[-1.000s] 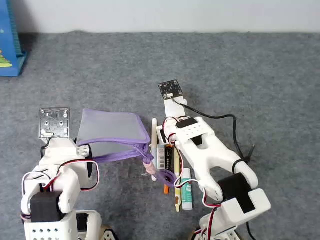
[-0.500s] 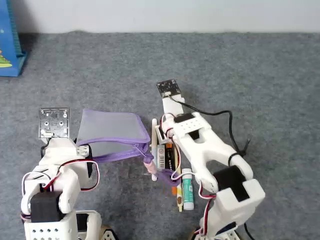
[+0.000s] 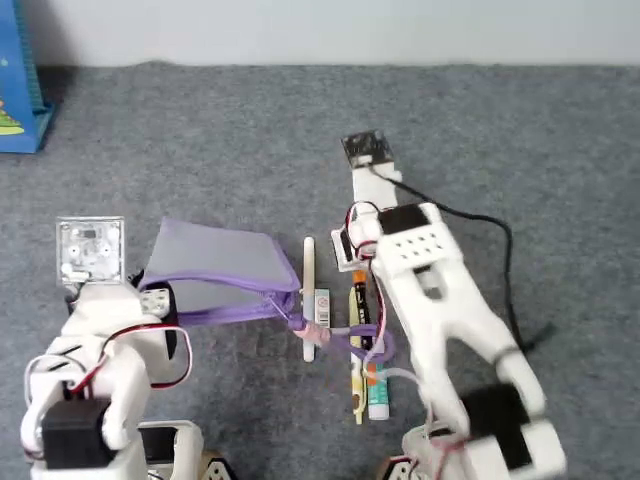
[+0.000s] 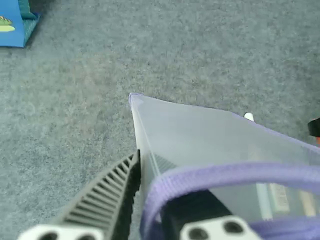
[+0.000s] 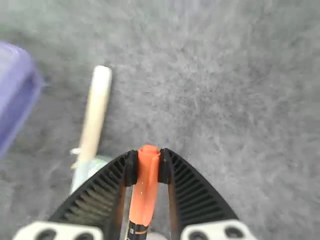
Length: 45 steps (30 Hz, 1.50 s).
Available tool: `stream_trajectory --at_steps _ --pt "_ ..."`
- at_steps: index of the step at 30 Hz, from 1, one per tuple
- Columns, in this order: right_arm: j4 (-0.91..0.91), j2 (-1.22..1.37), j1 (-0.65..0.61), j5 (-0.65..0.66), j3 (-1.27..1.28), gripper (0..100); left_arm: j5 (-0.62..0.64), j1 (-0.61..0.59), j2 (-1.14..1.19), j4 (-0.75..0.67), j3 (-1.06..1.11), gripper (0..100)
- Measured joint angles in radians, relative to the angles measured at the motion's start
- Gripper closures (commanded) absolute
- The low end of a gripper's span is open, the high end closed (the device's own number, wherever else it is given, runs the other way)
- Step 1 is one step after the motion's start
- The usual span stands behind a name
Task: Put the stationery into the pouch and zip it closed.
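Right wrist view | right gripper is pinching orange-capped pen | left gripper is clamping purple pouch rim, toward table's near edge.

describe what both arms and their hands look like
The left arm and right arm have white plastic shells, black motor blocks and thin red, white and black wires at the joints. Each carries a square camera board at the wrist; a black cable trails from the right one. The left hand and right hand have black ribbed fingers on white bases with screw holes.
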Motion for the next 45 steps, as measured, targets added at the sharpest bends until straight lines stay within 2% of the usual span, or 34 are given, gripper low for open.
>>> stream_trajectory --at_steps 6,13,21,26,32,40,45 --pt "0.106 -0.328 0.0 0.0 0.0 99.1 0.0 0.0 0.193 0.041 -0.149 99" --pt "0.157 -0.72 -0.003 0.0 0.0 99.1 0.0 -0.002 0.342 0.041 -0.175 99" --pt "0.124 -1.0 -0.233 0.0 -0.002 99.1 0.031 -0.003 0.367 0.041 -0.175 99" --pt "-0.041 -1.02 -0.362 0.0 -0.002 99.1 0.041 -0.003 0.367 0.041 -0.175 99" --pt "-0.305 -1.02 -0.419 0.0 0.014 99.1 0.041 -0.003 0.367 0.041 -0.175 99" --pt "-0.755 -1.007 -0.442 0.0 0.265 99.1 0.041 0.051 0.367 0.041 -0.175 99" --pt "-0.918 -1.014 -0.522 0.0 0.361 99.1 0.041 0.055 0.367 0.041 -0.175 99"
